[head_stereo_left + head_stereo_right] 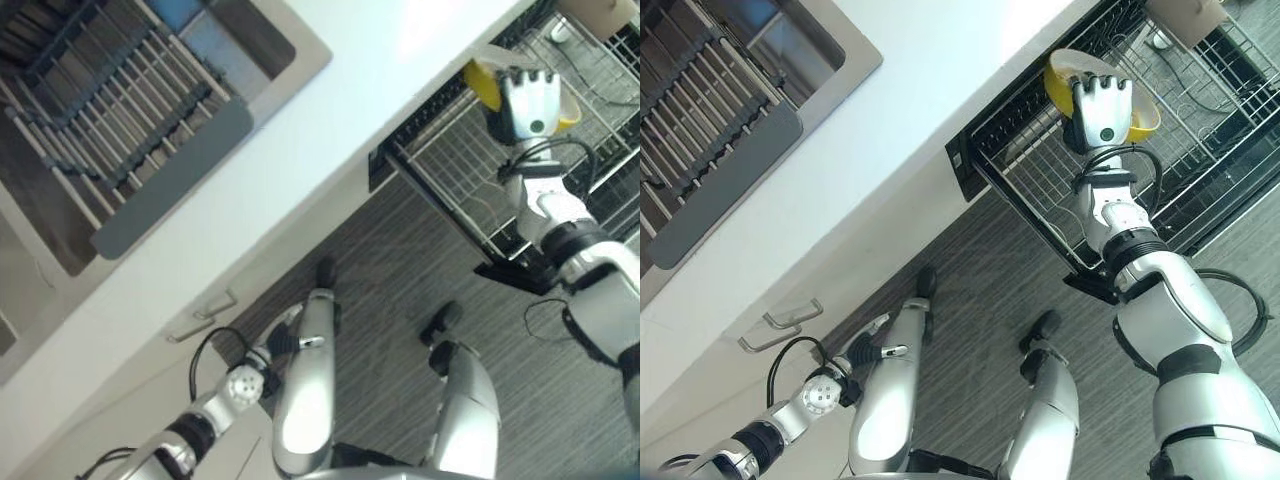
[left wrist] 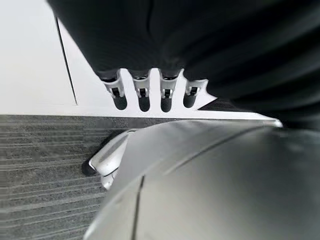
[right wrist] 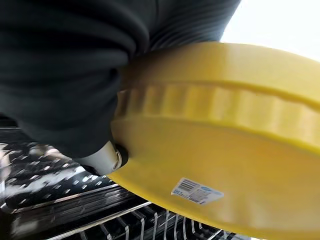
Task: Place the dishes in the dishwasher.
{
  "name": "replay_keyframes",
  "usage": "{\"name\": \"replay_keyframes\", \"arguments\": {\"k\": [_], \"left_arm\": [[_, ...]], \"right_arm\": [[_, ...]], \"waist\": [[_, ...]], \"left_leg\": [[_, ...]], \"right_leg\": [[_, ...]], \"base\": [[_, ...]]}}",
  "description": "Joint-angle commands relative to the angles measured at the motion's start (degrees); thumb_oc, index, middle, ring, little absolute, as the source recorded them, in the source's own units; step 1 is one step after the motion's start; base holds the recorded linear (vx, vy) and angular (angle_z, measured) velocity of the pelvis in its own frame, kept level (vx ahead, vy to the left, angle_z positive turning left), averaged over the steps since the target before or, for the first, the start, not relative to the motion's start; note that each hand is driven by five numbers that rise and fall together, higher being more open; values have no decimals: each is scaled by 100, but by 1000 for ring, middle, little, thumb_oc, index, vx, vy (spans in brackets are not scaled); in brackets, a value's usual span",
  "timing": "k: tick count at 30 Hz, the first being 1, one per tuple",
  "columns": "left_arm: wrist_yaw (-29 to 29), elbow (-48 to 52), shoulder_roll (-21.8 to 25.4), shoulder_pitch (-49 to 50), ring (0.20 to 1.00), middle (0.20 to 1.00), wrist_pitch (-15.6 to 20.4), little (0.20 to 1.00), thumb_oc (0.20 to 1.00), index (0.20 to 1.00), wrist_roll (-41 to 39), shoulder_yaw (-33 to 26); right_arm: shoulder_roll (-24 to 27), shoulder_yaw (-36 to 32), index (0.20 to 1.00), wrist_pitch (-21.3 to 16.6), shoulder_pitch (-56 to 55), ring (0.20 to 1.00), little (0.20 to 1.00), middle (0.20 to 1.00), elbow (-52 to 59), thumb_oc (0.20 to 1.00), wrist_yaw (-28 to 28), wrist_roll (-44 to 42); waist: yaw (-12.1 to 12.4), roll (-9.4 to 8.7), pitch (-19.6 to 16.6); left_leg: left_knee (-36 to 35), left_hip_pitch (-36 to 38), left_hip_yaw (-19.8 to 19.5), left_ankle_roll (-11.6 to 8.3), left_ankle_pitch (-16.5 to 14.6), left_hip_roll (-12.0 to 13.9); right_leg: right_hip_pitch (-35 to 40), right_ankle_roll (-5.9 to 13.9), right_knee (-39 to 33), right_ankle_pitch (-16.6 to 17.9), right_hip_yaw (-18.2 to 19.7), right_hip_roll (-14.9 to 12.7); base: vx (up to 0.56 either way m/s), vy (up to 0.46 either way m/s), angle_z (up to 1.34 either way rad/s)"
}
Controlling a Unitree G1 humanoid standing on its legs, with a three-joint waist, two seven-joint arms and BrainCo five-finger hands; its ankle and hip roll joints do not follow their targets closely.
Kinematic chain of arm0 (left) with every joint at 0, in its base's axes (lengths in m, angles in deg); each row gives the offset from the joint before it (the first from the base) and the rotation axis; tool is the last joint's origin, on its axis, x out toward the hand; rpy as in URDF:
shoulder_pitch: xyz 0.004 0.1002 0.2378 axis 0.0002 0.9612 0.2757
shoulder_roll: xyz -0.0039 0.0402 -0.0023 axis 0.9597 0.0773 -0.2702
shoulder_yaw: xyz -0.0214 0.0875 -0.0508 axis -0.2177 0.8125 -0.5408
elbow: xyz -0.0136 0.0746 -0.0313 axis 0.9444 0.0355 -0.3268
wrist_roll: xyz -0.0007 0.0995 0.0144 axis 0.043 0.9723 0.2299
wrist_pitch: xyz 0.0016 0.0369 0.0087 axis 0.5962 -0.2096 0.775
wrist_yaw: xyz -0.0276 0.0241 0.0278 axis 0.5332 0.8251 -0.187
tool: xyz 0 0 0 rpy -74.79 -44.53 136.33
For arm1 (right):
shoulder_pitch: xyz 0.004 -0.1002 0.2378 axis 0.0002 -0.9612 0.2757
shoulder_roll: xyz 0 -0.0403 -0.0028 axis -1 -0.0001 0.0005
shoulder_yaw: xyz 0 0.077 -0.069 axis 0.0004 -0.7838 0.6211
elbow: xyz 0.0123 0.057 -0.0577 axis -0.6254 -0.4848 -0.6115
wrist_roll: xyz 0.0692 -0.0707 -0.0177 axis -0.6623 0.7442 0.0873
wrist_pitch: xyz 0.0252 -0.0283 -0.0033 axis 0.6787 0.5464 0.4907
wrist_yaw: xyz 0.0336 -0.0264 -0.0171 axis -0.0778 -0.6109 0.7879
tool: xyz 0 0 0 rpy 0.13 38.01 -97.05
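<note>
One yellow bowl (image 1: 1140, 115) sits gripped in the right hand (image 1: 1100, 110), held over the pulled-out dishwasher rack (image 1: 1035, 165) below the counter (image 1: 940, 90); left hand (image 2: 150, 92) hangs low beside the cabinet, fingers relaxed, well apart from the rack

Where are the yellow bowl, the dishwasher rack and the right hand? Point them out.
yellow bowl (image 1: 1142, 119): right eye view, on its rim.
dishwasher rack (image 1: 1032, 170): right eye view, on its wire floor.
right hand (image 1: 1101, 110): right eye view, on its back.
</note>
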Motion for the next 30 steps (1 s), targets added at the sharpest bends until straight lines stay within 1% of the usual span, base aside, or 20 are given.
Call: {"name": "replay_keyframes", "arguments": {"k": [1,3,7,9,13,16,18,19,22,23,24,26,27,30], "left_arm": [[-154,-42,-273,374,1000,1000,131,1000,1000,1000,-30,506],[-242,-67,-362,358,1000,1000,149,1000,1000,1000,-30,547],[-299,-61,-445,347,1000,1000,162,1000,1000,1000,-94,559],[-326,-60,-529,316,1000,1000,137,1000,1000,1000,-106,565],[-380,-92,-626,297,1000,1000,158,1000,1000,1000,-105,601],[-412,-124,-696,265,1000,1000,162,1000,1000,1000,-118,619],[-437,-143,-718,249,1000,1000,196,1000,1000,1000,-131,617],[-453,-161,-727,264,1000,1000,249,1000,1000,1000,-151,611],[-476,-181,-740,219,1000,1000,283,1000,1000,1000,-133,647],[-498,-183,-738,191,1000,1000,297,1000,1000,1000,-124,666],[-503,-165,-743,192,1000,1000,288,1000,1000,1000,-107,658],[-539,-132,-717,182,1000,1000,322,1000,1000,1000,-150,672],[-579,-103,-689,156,1000,1000,367,1000,1000,1000,-179,690],[-638,-80,-624,146,1000,1000,428,1000,1000,1000,-157,687]], "right_arm": [[463,-160,200,264,405,200,200,200,96,200,-657,-142],[365,-285,200,342,272,200,200,200,46,200,-789,-466],[238,-516,200,320,70,200,200,200,-37,200,-965,-799],[126,-669,200,306,-70,200,200,200,-73,200,-1039,-745],[-21,-722,200,376,-221,200,200,200,-108,200,-1030,-788],[-119,-723,200,358,-289,200,200,200,-155,200,-1024,-546],[-152,-653,200,546,-292,200,200,200,-193,200,-1080,-471],[-151,-585,200,766,-323,200,200,200,-230,200,-1131,-576],[-209,-522,200,948,-315,200,200,200,-376,200,-1357,-411],[-225,-456,200,1040,-284,200,200,200,-445,200,-1353,-190],[-208,-432,200,1059,-294,200,200,200,-440,200,-1338,-159],[-199,-258,200,1048,-250,200,200,200,-498,200,-1175,257],[-164,-54,200,1102,-202,200,200,200,-490,200,-1110,570],[-91,92,200,1194,-142,200,200,200,-552,200,-1293,313]], "waist": [[88,158,-171],[63,187,-171],[40,231,-171],[22,262,-171],[7,321,-171],[7,362,-171],[16,383,-171],[20,402,-171],[35,434,-171],[47,438,-171],[51,437,-171],[71,430,-171],[92,426,-171],[123,405,-171]], "left_leg": [[-249,91,-84,252,-57,-138],[-228,40,-53,259,-75,-154],[-233,4,-17,263,-88,-176],[-243,-17,10,269,-97,-190],[-233,-65,37,282,-104,-209],[-240,-102,49,291,-98,-236],[-245,-147,49,289,-86,-245],[-240,-191,59,289,-73,-247],[-248,-265,63,296,-58,-261],[-243,-322,45,299,-57,-277],[-244,-333,45,303,-57,-286],[-261,-386,30,296,-37,-289],[-252,-436,10,301,-33,-301],[-209,-548,-24,305,-38,-296]], "right_leg": [[-18,118,904,-545,96,116],[-72,122,895,-529,119,94],[-119,122,879,-519,141,74],[-149,119,861,-508,152,63],[-220,113,884,-501,172,36],[-263,106,887,-485,184,20],[-304,111,894,-476,179,-2],[-344,108,909,-467,177,-18],[-407,115,914,-445,164,-36],[-451,122,910,-428,155,-43],[-453,115,896,-423,157,-37],[-488,130,890,-412,126,-38],[-520,137,900,-407,110,-41],[-595,138,930,-397,69,-56]], "base": [[-24,68,-5],[-27,77,4],[-16,52,2],[-16,57,-3],[-7,45,-7],[-5,35,0],[-2,20,1],[-2,34,1],[-1,12,0],[0,0,0],[0,0,0],[0,0,0],[0,0,0],[4,-45,1]]}}
